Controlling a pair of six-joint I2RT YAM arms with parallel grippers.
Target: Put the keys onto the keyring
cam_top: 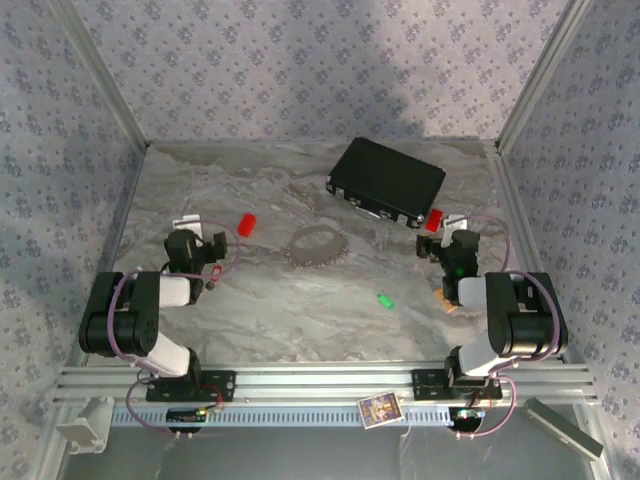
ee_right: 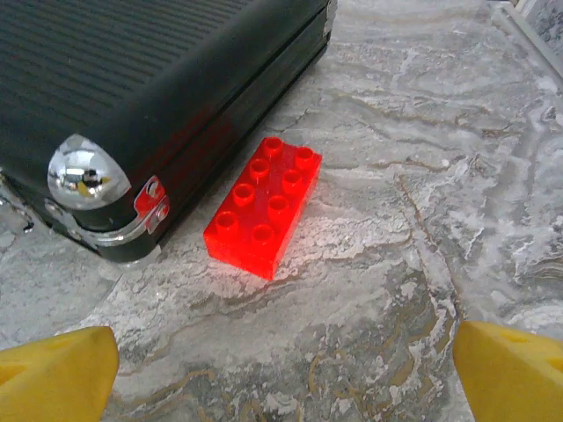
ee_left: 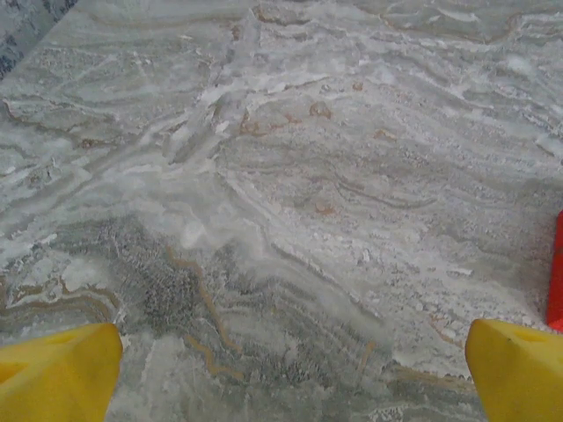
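Your left gripper (ee_left: 290,374) is standing wide open and holding nothing, its yellow fingertips (ee_left: 57,369) sitting at the two lower corners of the left wrist view over bare marble table (cam_top: 300,325), with the edge of a red block (ee_left: 556,272) just showing at the right border. Your right gripper (ee_right: 286,374) is also gaping wide and carrying nothing, and it is facing a second red block (ee_right: 264,205), a studded one, that is lying flat on the marble just beside the corner of the black case (ee_right: 132,88); whether the two are touching is hard to tell. From the top camera, a necklace-like beaded band is lying as a loose oval near the middle of the table, between the two arms and on the near side of the case. The green key (cam_top: 383,299) is resting on the marble apart from the band, nearer to you and closer to the right arm. Neither gripper is touching the band or the key.
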